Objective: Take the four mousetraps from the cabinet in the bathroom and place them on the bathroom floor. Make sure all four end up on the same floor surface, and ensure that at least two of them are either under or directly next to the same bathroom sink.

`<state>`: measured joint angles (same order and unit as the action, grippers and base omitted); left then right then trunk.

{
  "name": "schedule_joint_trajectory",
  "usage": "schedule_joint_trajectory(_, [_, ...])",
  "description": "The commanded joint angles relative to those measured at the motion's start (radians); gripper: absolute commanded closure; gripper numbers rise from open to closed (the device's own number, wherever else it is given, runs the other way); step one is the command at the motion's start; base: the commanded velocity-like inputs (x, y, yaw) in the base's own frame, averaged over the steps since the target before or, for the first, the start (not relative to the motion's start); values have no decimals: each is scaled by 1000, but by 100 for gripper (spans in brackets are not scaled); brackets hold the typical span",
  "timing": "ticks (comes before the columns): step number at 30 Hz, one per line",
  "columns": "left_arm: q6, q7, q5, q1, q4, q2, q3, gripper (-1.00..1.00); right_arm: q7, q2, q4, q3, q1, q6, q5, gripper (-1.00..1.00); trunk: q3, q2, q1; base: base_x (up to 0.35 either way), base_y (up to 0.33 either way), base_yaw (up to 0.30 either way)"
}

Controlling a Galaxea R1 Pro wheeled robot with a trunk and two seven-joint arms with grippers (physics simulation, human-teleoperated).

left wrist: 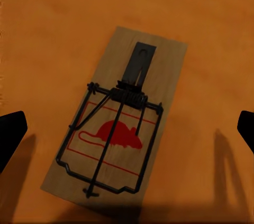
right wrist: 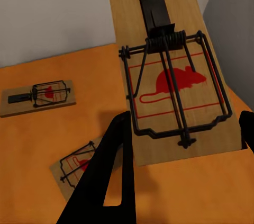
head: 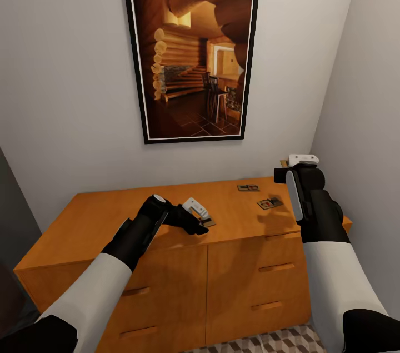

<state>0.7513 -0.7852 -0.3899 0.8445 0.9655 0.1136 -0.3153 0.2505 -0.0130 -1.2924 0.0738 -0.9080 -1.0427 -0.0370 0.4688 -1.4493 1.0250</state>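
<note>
Three mousetraps lie on the orange-brown cabinet (head: pixel 111 214). One mousetrap (left wrist: pixel 119 123) sits right under my left gripper (left wrist: pixel 127 131), whose fingers stand wide open on either side of it without touching; in the head view this gripper (head: pixel 200 220) hovers at the top's front edge. My right gripper (head: pixel 298 163) is raised above the cabinet's right end, shut on a mousetrap (right wrist: pixel 169 75) held clear of the wood. Two more mousetraps (head: pixel 248 188) (head: pixel 270 203) lie flat on the top to the left of it, also the far mousetrap (right wrist: pixel 39 97) and the near mousetrap (right wrist: pixel 79 168).
A large framed picture (head: pixel 191 47) hangs on the grey wall behind the cabinet. A side wall (head: pixel 366 92) closes in tight on the right. A strip of cube-patterned bathroom floor (head: pixel 266 342) shows below the drawer fronts (head: pixel 255 269).
</note>
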Motion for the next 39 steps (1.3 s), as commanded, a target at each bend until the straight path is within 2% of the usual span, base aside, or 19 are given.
schedule_joint_trajectory(1, [3, -9, -10, 1, 1, -1, 1, -100, -2, -1, -1, 1, -1, -4, -3, 100, 1, -1, 0, 0, 0, 0])
schedule_joint_trajectory(10, [3, -11, -9, 1, 1, -11, 1, -100, -1, -1, -1, 1, -1, -4, -3, 100, 1, -1, 0, 0, 0, 0])
schedule_joint_trajectory(39, [9, -6, -10, 1, -11, -12, 1, -100, -1, -1, -1, 1, -1, -4, -3, 100, 1, -1, 0, 0, 0, 0])
